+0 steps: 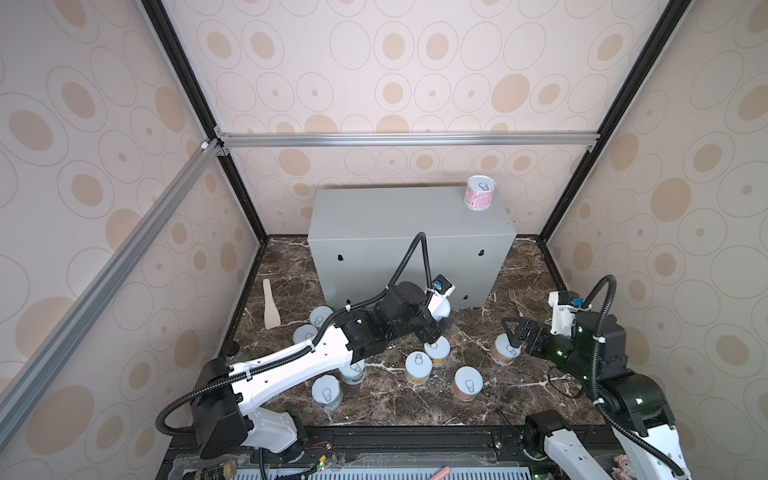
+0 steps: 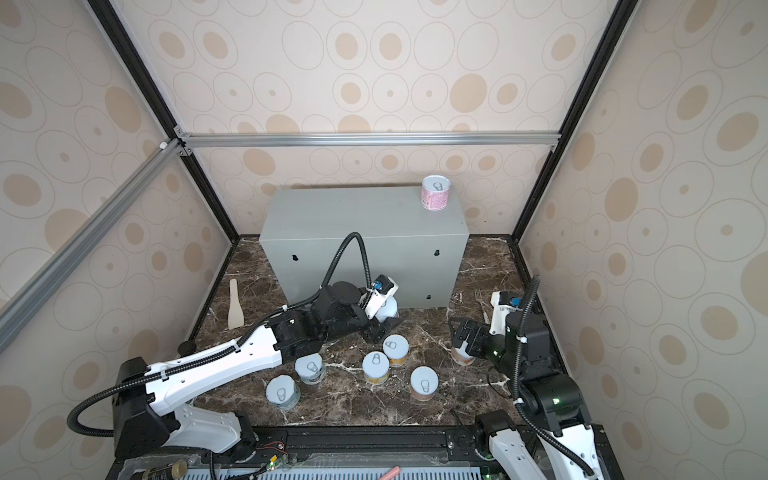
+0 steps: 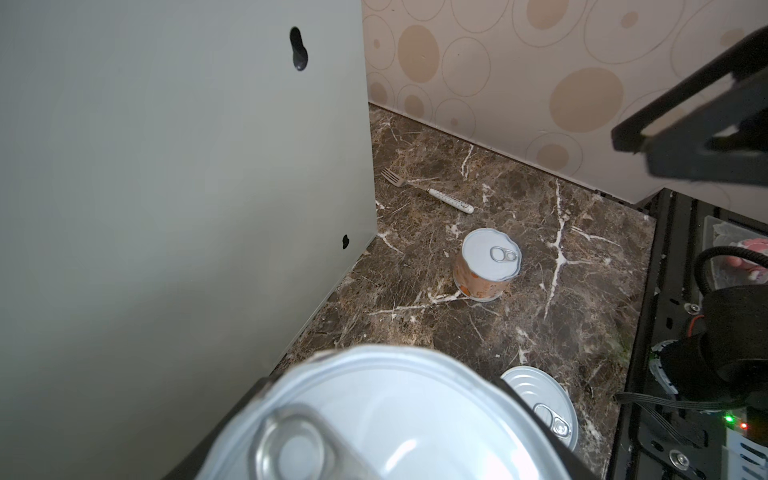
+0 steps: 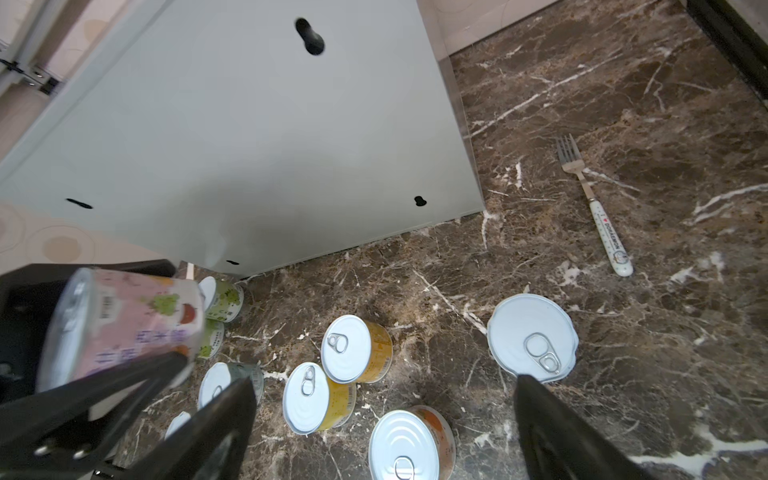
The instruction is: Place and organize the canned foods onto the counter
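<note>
Now, the left claw: closed round a pink can, black fingers pressed on its sides. The can is tilted, its lid turned to the left of the right wrist frame. In both top views it sits mid-frame, just in front of the counter, low against the front face. Its lid fills the bottom of the left wrist frame.

The right claw: jaws spread wide, holding nothing. In both top views it hangs at the right over an orange can. In the right wrist frame that can's lid lies just beyond one fingertip, not between the two. The left wrist frame shows the can standing free, apart from the claw.

A second pink can stands upright on the counter top, far right corner.

On the marble floor, lower centre of the top views:
- two yellow cans, side by side
- another orange can
- two blue cans
- two green cans, partly behind the left arm

Fork right of the counter; wooden spatula left of it.
</note>
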Robot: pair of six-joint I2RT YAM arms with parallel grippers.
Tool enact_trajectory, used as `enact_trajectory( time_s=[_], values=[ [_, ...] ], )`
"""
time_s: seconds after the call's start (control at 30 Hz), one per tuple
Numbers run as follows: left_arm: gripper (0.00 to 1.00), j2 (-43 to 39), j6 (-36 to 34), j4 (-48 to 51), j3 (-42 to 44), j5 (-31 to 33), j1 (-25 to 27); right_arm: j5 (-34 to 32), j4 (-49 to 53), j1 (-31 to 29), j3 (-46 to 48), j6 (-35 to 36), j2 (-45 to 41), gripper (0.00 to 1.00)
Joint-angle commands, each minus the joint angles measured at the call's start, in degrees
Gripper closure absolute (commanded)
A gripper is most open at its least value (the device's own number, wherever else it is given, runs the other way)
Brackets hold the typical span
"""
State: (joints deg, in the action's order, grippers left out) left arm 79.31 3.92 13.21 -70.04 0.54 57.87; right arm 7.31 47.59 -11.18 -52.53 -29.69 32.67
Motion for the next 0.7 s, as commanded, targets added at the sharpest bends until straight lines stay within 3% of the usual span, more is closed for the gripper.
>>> enact_trajectory(
  time_s=[0.0,0.4,0.53,0.67],
  values=[
    [0.38,0.0,0.2,3.1,-7.9,2.3,0.1,-1.3,-4.8,0.3,3.0,-2.4,1.0,0.01],
    [0.39,13.9,-1.1,15.9,-34.2,3.8,-0.6,-1.9,-13.0,0.3,10.2,-3.0,3.3,0.01],
    [0.40,21.7,0.2,21.3,-48.1,4.1,-1.3,-1.7,-14.8,0.3,12.1,-3.1,3.6,0.01],
    [0.41,33.8,0.6,29.8,-69.6,3.9,-2.2,-1.3,-16.2,0.2,13.5,-3.1,3.5,0.01]
  ],
)
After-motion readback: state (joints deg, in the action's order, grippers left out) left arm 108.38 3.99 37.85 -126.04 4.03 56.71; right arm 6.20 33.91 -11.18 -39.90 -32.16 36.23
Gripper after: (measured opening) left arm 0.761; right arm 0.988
